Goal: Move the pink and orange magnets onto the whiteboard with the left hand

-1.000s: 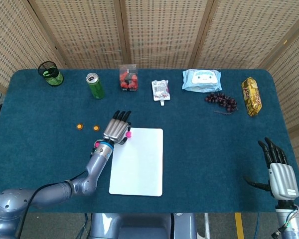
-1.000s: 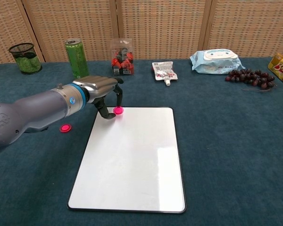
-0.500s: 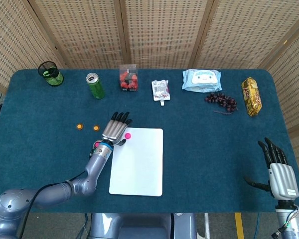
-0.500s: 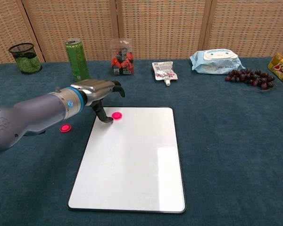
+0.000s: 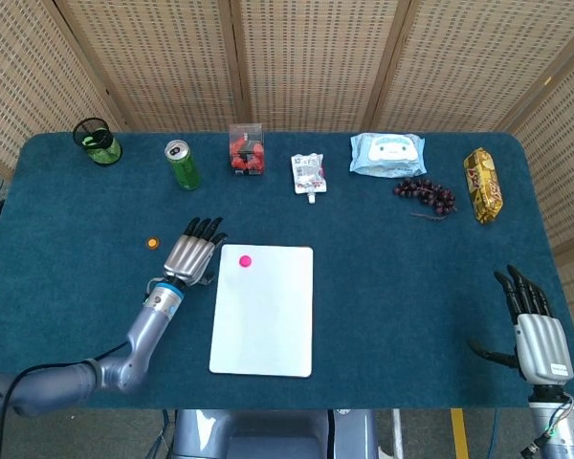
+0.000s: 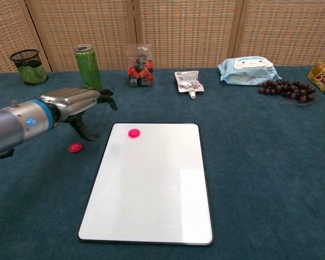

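One pink magnet lies on the whiteboard, near its far left corner. A second pink magnet lies on the blue cloth left of the board. One orange magnet sits further left on the cloth. My left hand hovers left of the board, above the loose pink magnet, fingers spread and holding nothing. My right hand rests open at the table's near right corner.
Along the far edge stand a green mesh cup, a green can, a clear box of red items, a pouch, a wipes pack, grapes and a snack bag.
My left hand let go of the pink magnet on the board's far left corner and drew back left off the board. The right hand has not moved.
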